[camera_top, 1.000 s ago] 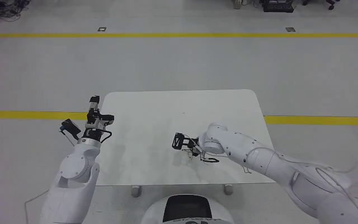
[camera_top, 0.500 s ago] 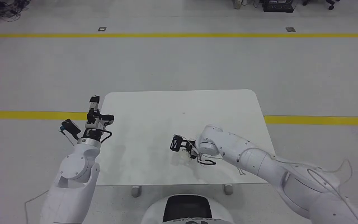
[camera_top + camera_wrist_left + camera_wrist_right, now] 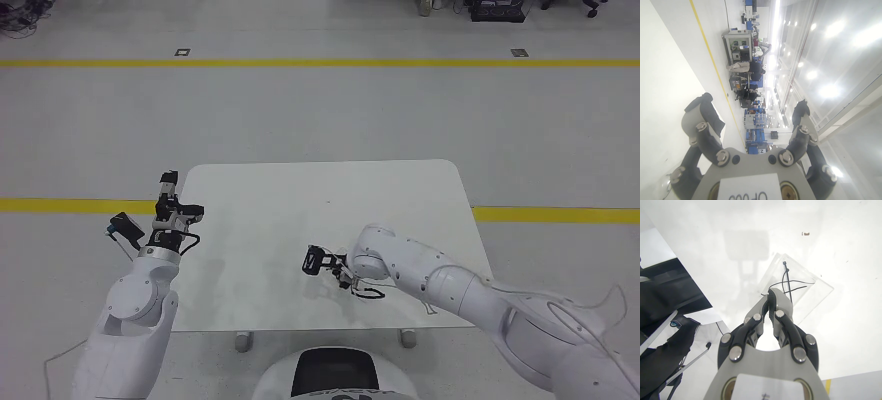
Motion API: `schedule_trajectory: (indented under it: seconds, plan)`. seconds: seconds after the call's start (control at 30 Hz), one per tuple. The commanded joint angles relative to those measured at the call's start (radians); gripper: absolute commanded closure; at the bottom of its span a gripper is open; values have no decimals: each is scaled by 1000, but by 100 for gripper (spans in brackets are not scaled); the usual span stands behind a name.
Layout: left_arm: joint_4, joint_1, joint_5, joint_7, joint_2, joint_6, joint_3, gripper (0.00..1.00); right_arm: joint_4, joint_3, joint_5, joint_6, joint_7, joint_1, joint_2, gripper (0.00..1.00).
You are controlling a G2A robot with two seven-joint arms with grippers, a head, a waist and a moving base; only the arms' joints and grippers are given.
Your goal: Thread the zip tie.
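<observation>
Two grippers: my left gripper point(image 3: 753, 100) hangs spread wide and empty beside the smooth white table's point(image 3: 300, 190) left edge. My right gripper point(image 3: 768, 294) has its ribbed pads pressed together on a thin black zip tie point(image 3: 789, 283), which lies across a clear, flat plastic sheet point(image 3: 810, 294).

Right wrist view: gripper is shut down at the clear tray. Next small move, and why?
Probably an opening of the right gripper, still down at the clear tray. Its fingertips look closed on a black strand of the zip tie, the rest lying crossed in the tray. The left gripper is open at the left edge of the table, so the tie must come free first.
</observation>
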Motion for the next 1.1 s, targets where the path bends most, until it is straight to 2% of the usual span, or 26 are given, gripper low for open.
schedule_trajectory:
  seconds: [0.0, 0.37, 0.53, 0.63, 1.07]
  plan:
    - [0, 0, 0, 0, 0, 0, 0, 0, -7, 0, 0, 0, 12, -2, 1, 100]
    - [0, 0, 0, 0, 0, 0, 0, 0, -30, 0, 1, 0, 33, -7, 2, 100]
    - [0, 0, 0, 0, 0, 0, 0, 0, 8, 0, -24, 0, -41, 5, 6, 100]
    - [0, 0, 0, 0, 0, 0, 0, 0, 14, 0, -33, 0, -51, 4, 6, 100]
    - [0, 0, 0, 0, 0, 0, 0, 0, 26, 0, -24, 0, -34, -11, -20, 100]
